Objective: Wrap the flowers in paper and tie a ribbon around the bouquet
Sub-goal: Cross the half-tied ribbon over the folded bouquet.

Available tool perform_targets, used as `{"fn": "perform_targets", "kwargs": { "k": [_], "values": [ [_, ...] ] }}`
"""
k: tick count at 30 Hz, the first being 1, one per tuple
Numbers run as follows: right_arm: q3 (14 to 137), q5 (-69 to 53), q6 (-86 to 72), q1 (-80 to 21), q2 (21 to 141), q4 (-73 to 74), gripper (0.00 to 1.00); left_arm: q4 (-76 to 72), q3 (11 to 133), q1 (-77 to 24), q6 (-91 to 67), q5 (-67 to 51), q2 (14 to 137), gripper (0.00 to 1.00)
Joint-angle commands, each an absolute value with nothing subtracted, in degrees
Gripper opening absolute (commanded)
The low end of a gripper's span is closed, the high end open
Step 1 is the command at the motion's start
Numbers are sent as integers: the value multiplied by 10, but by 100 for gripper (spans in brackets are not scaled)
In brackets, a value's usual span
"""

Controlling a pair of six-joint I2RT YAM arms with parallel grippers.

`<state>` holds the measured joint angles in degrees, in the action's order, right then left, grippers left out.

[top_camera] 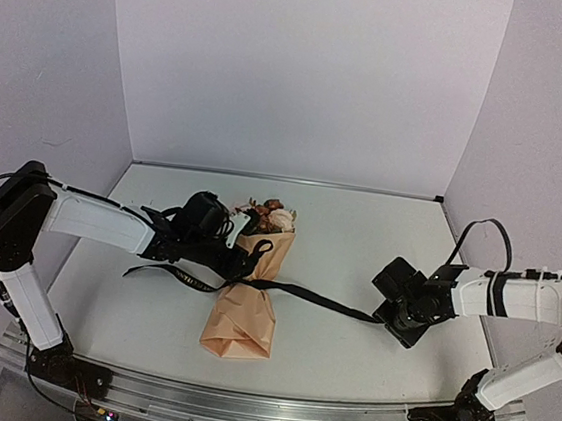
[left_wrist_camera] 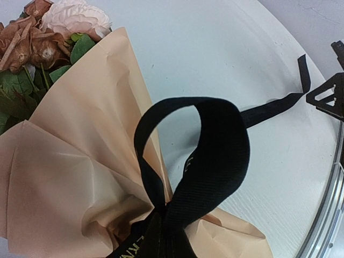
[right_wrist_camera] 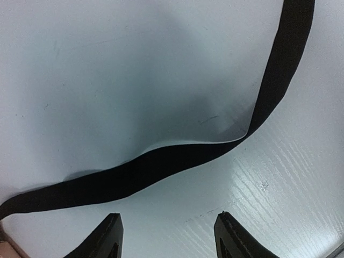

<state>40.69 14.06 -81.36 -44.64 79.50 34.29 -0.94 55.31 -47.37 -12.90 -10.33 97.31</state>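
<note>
Overhead, the bouquet (top_camera: 243,312) lies mid-table (top_camera: 359,229), wide end toward the far edge, with the ribbon (top_camera: 322,300) crossing its neck. The left tool (top_camera: 231,251) is shut there, seemingly pinching the ribbon. From the left wrist, a soft loop stands over creasable paper (left_wrist_camera: 80,161). From the right wrist, the right tool (right_wrist_camera: 167,226) gapes empty. The tail ahead lies flat, thin and probably slippery, so pinch it near its end.
</note>
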Motion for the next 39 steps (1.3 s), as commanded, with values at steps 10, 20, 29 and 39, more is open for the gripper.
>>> {"fn": "perform_targets", "kwargs": {
  "k": [10, 20, 29, 39],
  "values": [
    [429, 151, -797, -370, 893, 282, 46, -41, 539, -476, -112, -99, 936, 0],
    [553, 161, -717, -368, 926, 310, 0, -85, 509, -477, -85, -111, 915, 0],
    [930, 64, -600, -426, 1058, 347, 0, -141, 465, -486, -43, -123, 889, 0],
    [1239, -142, -613, -502, 1268, 322, 0, -202, 419, -495, -33, -107, 878, 0]
  ]
}}
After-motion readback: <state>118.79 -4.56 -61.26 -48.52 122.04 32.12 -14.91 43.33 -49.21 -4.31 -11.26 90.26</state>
